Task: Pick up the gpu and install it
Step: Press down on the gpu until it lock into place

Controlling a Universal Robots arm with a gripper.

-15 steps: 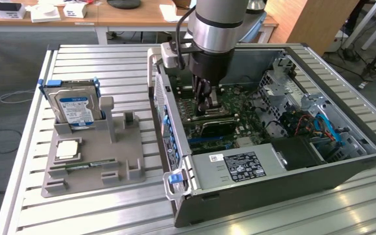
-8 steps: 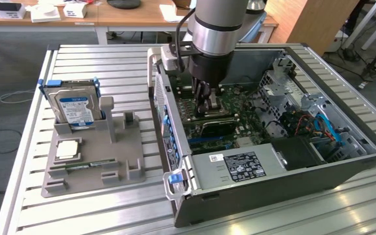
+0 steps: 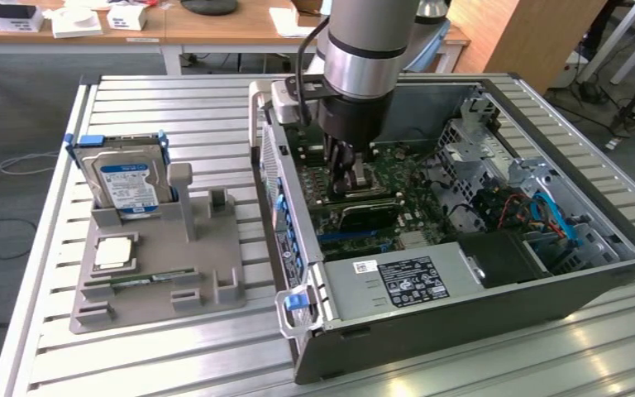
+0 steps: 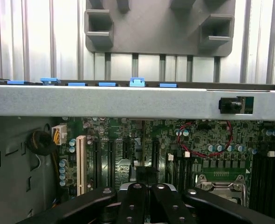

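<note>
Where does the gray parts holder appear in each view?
Exterior view: the gray parts holder lies on the table, at the exterior view's left of the computer case.
Wrist view: it lies beyond the case's side wall.
Shared landmark: the blue clips on that wall.

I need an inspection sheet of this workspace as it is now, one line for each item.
Surface: slatted metal table, carrying a grey holder and an open computer case.
Job's things: nothing seen for certain; the holder's upright posts hold no card.
Clutter: hard drive, RAM stick and CPU chip in the holder.
Grippers: gripper shut, low over the motherboard inside the case.
Cables: blue and orange cables in the case; white cable on the floor.
Surroundings: wooden desks with white boxes.
</note>
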